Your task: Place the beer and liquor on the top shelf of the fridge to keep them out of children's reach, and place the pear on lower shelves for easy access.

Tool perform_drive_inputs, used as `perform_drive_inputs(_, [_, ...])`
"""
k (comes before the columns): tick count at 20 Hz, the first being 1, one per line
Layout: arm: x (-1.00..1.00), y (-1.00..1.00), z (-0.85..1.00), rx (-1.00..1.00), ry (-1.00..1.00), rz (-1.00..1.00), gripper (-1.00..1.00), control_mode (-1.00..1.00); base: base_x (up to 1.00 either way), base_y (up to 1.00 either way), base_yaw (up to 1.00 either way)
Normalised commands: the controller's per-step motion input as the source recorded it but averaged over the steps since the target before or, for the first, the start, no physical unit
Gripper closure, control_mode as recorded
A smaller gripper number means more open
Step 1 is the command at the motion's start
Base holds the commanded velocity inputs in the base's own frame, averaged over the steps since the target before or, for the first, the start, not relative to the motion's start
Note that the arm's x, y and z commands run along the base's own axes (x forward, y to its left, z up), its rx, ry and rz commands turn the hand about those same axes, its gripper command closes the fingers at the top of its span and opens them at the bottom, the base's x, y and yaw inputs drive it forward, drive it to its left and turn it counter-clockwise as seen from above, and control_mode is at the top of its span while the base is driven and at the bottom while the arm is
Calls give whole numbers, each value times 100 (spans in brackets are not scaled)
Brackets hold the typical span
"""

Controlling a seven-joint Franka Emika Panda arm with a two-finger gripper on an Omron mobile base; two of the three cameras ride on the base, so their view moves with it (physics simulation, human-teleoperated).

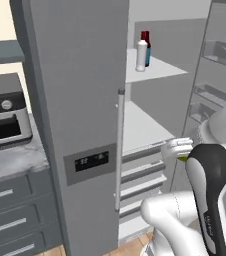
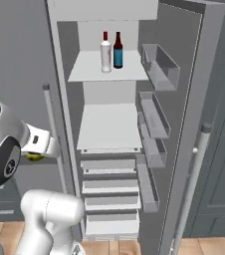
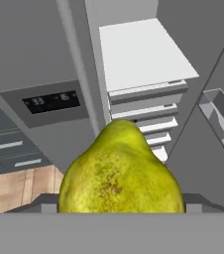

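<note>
Yellow-green and faintly speckled, the pear [image 3: 120,173] sat clamped at its broad belly in the gripper [image 3: 120,206], just outside the open fridge [image 2: 109,129]; it looked light, firm, smooth-skinned, likely to bruise or slip if squeezed off-centre.

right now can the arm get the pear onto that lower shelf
Probably yes. The fridge door stands open, the lower shelf lies bare, and the pear sits held in the jaws just in front of it with nothing between.
</note>
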Motion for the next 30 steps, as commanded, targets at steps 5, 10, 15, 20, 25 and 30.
perform_drive_inputs(5, [0,0,0,0,0,0,100,100,16,-27,36])
perform_drive_inputs(10, [0,0,0,0,0,0,100,100,11,-48,32])
perform_drive_inputs(15, [0,0,0,0,0,0,100,100,15,-53,21])
perform_drive_inputs(20, [0,0,0,0,0,0,100,100,16,-34,11])
perform_drive_inputs(25, [0,0,0,0,0,0,100,100,18,-38,3])
perform_drive_inputs(30, [0,0,0,0,0,0,100,100,32,-35,0])
